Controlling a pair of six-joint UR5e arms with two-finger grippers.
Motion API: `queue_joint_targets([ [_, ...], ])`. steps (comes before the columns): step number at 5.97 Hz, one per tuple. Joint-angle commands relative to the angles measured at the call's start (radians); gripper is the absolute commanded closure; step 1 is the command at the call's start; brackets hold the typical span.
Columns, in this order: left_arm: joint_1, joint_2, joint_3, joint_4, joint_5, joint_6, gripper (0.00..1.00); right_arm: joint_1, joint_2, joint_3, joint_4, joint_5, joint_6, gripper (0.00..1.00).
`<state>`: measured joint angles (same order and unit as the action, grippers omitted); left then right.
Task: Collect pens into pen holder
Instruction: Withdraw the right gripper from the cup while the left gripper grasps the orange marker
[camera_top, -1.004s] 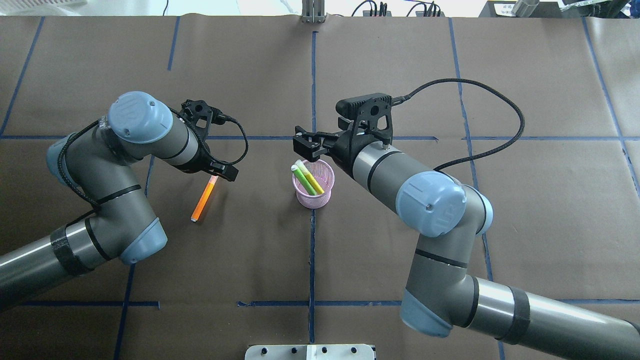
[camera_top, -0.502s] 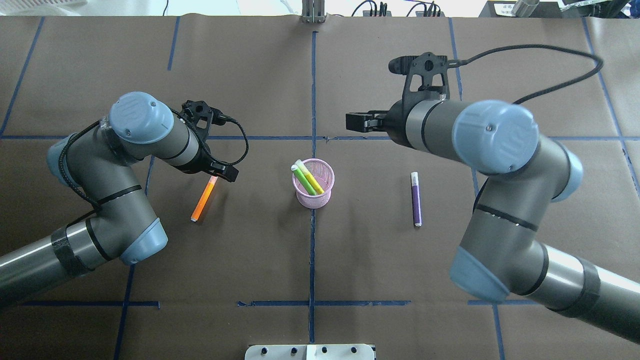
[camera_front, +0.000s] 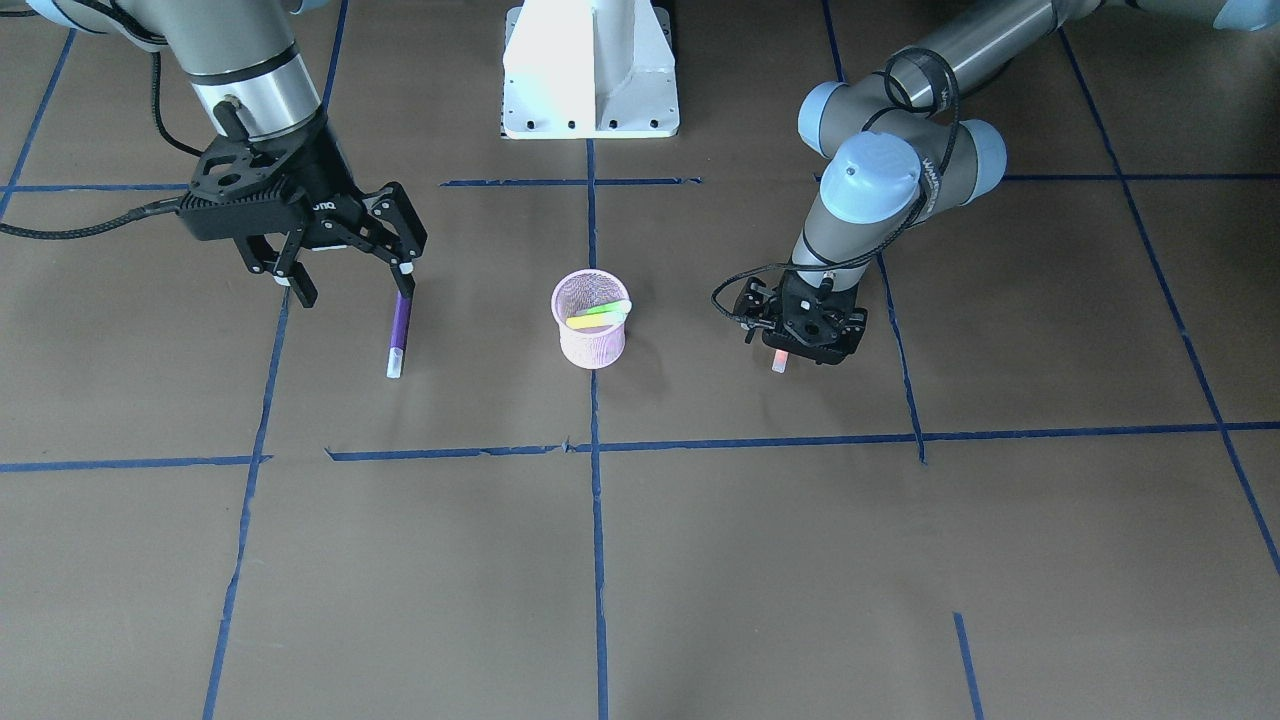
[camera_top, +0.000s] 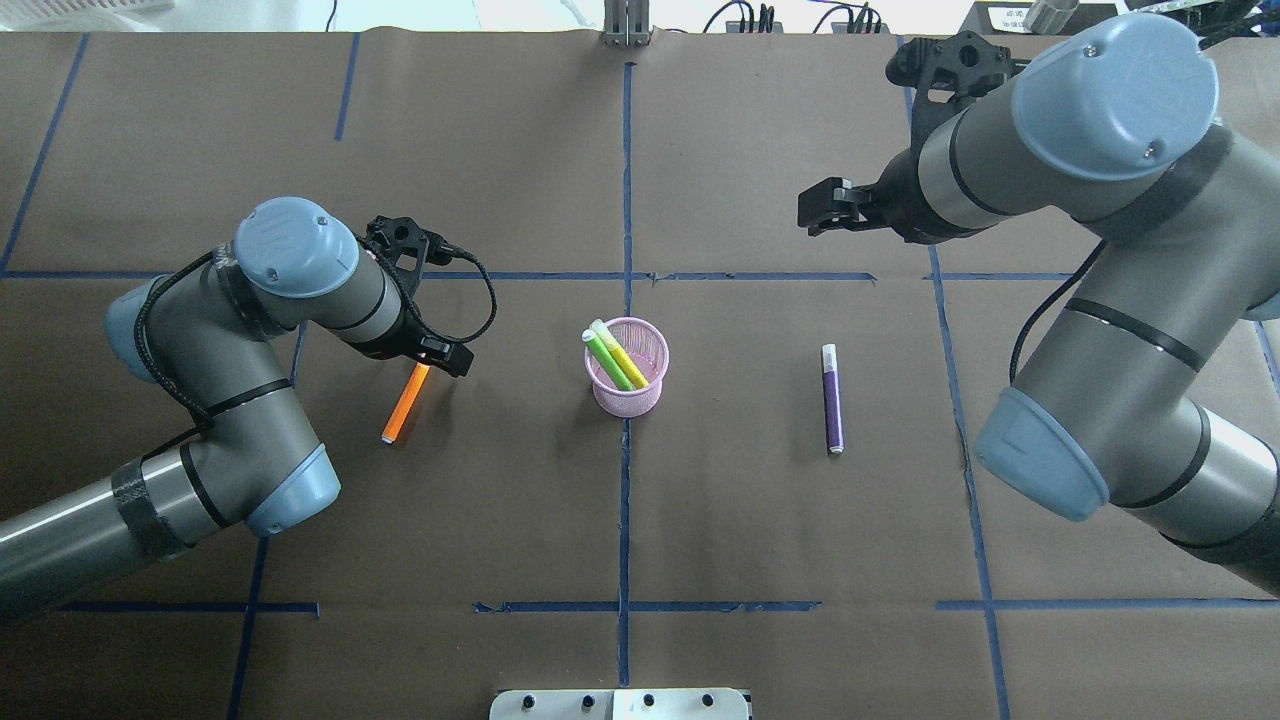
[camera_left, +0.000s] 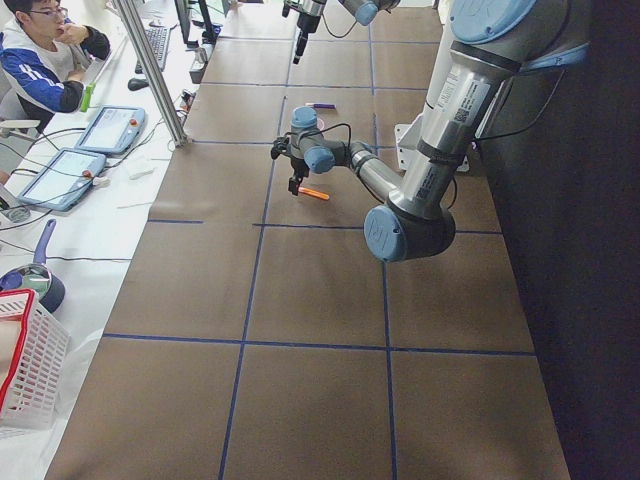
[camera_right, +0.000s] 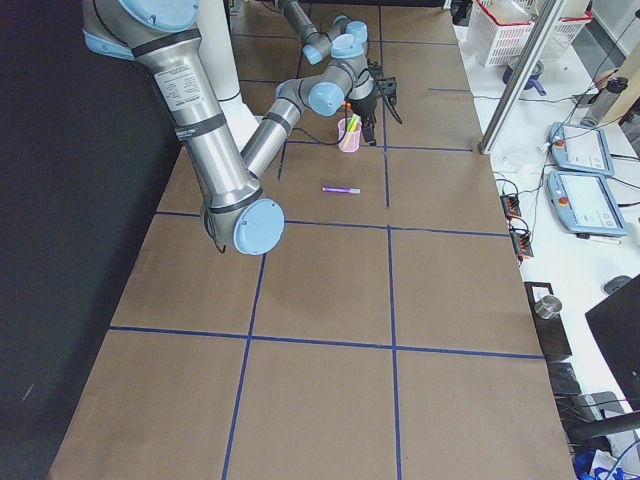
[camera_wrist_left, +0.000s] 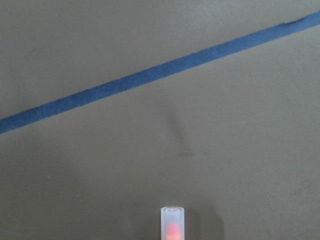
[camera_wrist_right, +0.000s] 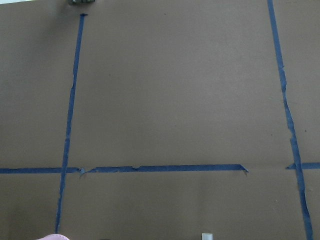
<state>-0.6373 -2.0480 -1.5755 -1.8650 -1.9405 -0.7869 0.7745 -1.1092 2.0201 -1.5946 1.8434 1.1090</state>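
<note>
The orange pen lies flat on the table on the robot's left side. Its long axis is slanted, the pale cap end pointing away from the robot and toward the centre. The left gripper hangs low right over that cap end, pointing down. In the left wrist view only the cap tip shows at the bottom edge, and no fingers, but this gripper is spread, not yet closed on the pen. From there the pen holder stands near, toward the table's middle on the gripper's right. We judge this arm the one to lift the orange pen and carry it across. The holder stands upright with a green pen and a yellow pen already inside, leaning side by side with their pale caps over the rim. On the holder's other side the purple pen lies flat, running almost straight toward and away from the robot, cap end away. The right gripper is the nearer one to it. It is raised above the table with its fingers spread wide and empty.
</note>
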Motion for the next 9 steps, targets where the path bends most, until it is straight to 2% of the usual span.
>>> queue_joint_targets([
  [1, 0.001, 0.0, 0.002, 0.003, -0.002, -0.002, 0.26, 0.012, 0.002, 0.006, -0.01, 0.023, 0.0, 0.0],
  [3, 0.002, 0.003, 0.002, 0.003, 0.0, -0.003, 0.43, 0.026, 0.008, 0.006, -0.008, 0.051, 0.0, 0.0],
  [6, 0.013, 0.002, 0.006, 0.003, 0.0, -0.003, 0.43, 0.026, 0.009, 0.005, -0.004, 0.051, 0.0, 0.0],
  [7, 0.015, 0.003, 0.009, -0.003, -0.002, -0.003, 0.55, 0.028, 0.009, 0.006, -0.002, 0.051, 0.0, 0.0],
  [9, 0.01, 0.003, -0.006, -0.003, 0.0, -0.005, 0.85, 0.029, 0.011, 0.006, -0.002, 0.053, 0.0, 0.0],
])
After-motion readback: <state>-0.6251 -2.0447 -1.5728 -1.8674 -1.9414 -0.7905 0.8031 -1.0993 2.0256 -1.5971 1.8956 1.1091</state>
